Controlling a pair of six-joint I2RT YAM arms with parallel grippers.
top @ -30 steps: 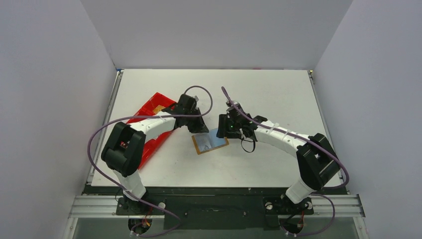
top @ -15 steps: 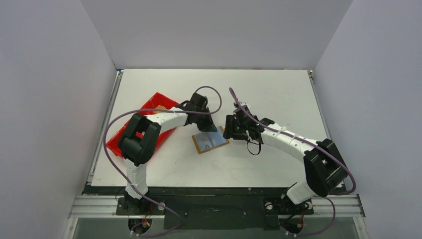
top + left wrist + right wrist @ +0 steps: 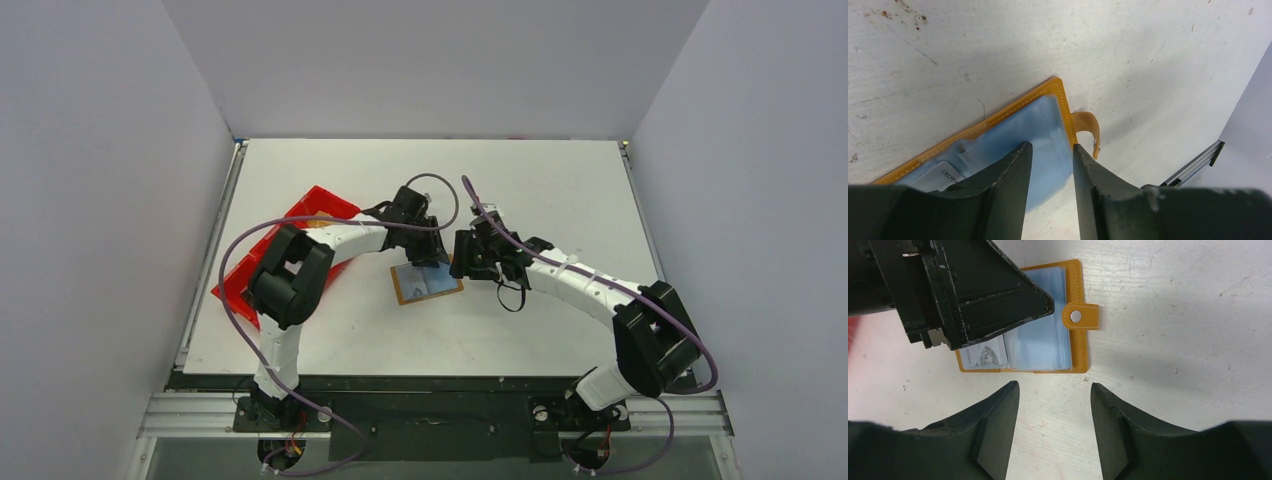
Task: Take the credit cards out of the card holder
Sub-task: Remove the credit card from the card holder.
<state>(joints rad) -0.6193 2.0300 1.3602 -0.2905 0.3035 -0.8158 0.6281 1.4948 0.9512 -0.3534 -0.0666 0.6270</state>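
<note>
Near the middle of the white surface, the tan card holder lies open and flat with its clear blue sleeves facing up. Its snap strap sticks out to one side. Directly over the sleeves, the left fingers stand slightly parted with nothing between them; whether their tips touch the plastic I cannot tell. One credit card shows in a pocket. The right fingers are spread wide and empty, just beside the holder's long edge and apart from it. A red tray sits under the left arm.
</note>
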